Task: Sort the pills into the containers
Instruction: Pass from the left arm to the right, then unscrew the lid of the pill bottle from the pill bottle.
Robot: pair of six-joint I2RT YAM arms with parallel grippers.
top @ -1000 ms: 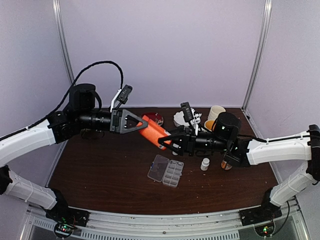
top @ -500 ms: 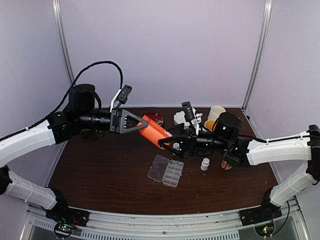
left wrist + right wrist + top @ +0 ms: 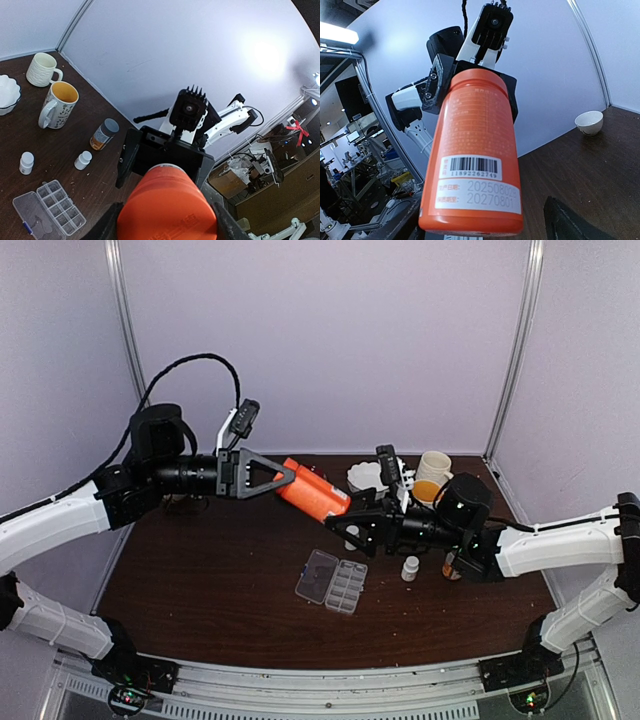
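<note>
**Orange bottle held aloft between both arms, pill box open below**

The left fingers (image 3: 283, 478) are clamped on the far-left end of the orange bottle (image 3: 312, 493), which is held tilted in the air above the tabletop (image 3: 200, 580). The right fingers (image 3: 570, 222) are spread about the bottle's lower right end. The one seen in the right wrist view stands off the bottle's side, so no grip is judged there.

No pills are seen loose; they are presumed to be inside the bottle. Whether the cap is on cannot be told.

The bottle is judged rigid, light and smooth, with a glossy label that may slip. It is best gripped across the body by one arm and at the cap by the other. The pills are expected to be tiny and hard, and to roll and bounce easily, so gentle tipping is favoured over pinching.

The pill box (image 3: 335, 583) lies open on the tabletop, just nearer than the bottle, with its lid flat on the left. It is thin and light and could easily be shoved.

A small white bottle (image 3: 410, 568) and a grey-capped amber bottle (image 3: 104, 135) stand just right of the box, beneath the right arm. Two mugs (image 3: 59, 105) and a white bowl (image 3: 368, 476) stand farther back. Any descent by the right arm is crowded by these.
</note>
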